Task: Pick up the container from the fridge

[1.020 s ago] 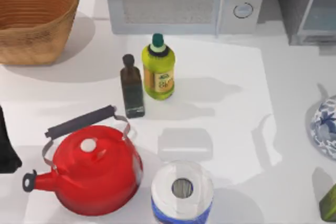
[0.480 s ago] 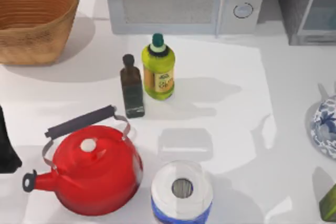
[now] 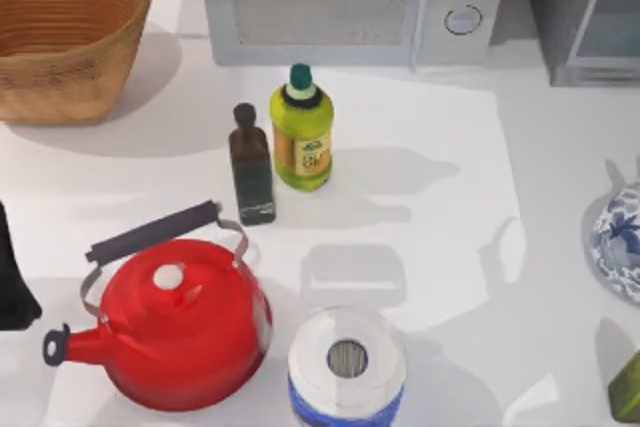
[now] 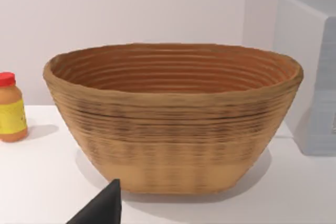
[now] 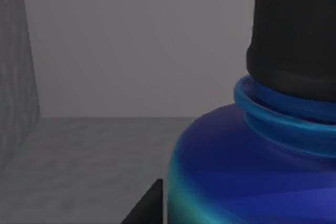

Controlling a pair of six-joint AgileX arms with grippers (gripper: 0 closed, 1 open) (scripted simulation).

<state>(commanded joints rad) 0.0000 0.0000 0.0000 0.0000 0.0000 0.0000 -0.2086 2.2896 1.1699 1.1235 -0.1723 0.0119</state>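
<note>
The small rounded teal-and-blue container (image 5: pixel 247 177) looms very close in the right wrist view. It stands on the grey floor inside the grey box-shaped fridge (image 5: pixel 100 150), whose flat back wall rises behind it. A black cylinder sits on the container's light blue neck ring; it may be a cap or part of the arm, and the view is too close to settle that. A dark wedge just beside the container's base looks like part of the right gripper (image 5: pixel 147 205). Whether that claw is wide, narrow or clamped cannot be told.

From above, the fridge (image 3: pixel 585 22) stands at the far right corner of the white table (image 3: pixel 450 187), its pale-framed glass door angled outward. To its left is a grey microwave with two round knobs (image 3: pixel 350 2).

The left arm (image 3: pixel 12 277) is parked at the table's left edge. The left gripper (image 4: pixel 100 209) faces a woven brown basket (image 4: pixel 173 119) at the far left, and its opening cannot be told either. Mid-table stand a yellow-green bottle with a dark green cap (image 3: pixel 302 142) and a slim dark bottle (image 3: pixel 251 167). Nearer lies a red kettle with a black handle (image 3: pixel 180 322).
</note>
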